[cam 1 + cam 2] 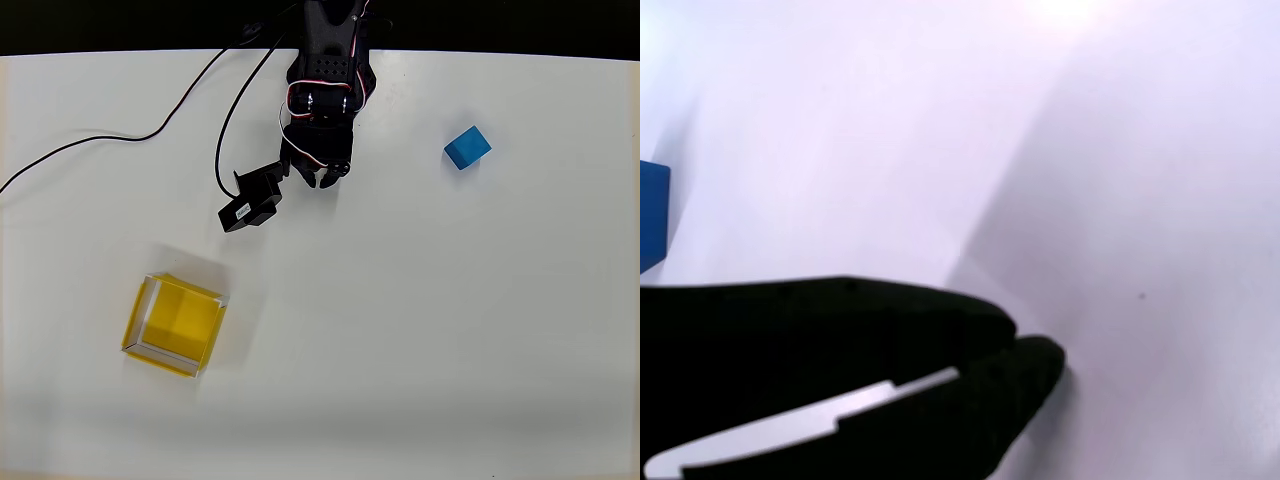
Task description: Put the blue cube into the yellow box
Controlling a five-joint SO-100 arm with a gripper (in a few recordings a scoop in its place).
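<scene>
The blue cube (467, 147) rests on the white table at the right, well apart from the arm. At the left edge of the wrist view a slice of the blue cube (652, 215) shows. The yellow box (175, 324) stands open-topped at the lower left, with nothing inside. My black gripper (325, 177) is down at the table near the top centre, left of the cube and far above and to the right of the box. In the wrist view the gripper (1027, 345) has its fingers (940, 330) pressed together at the tips, holding nothing.
A black cable (120, 135) trails across the table from the arm's base toward the left edge. The black wrist camera block (250, 205) sticks out to the lower left of the gripper. The table's far edge (500, 55) runs along the top.
</scene>
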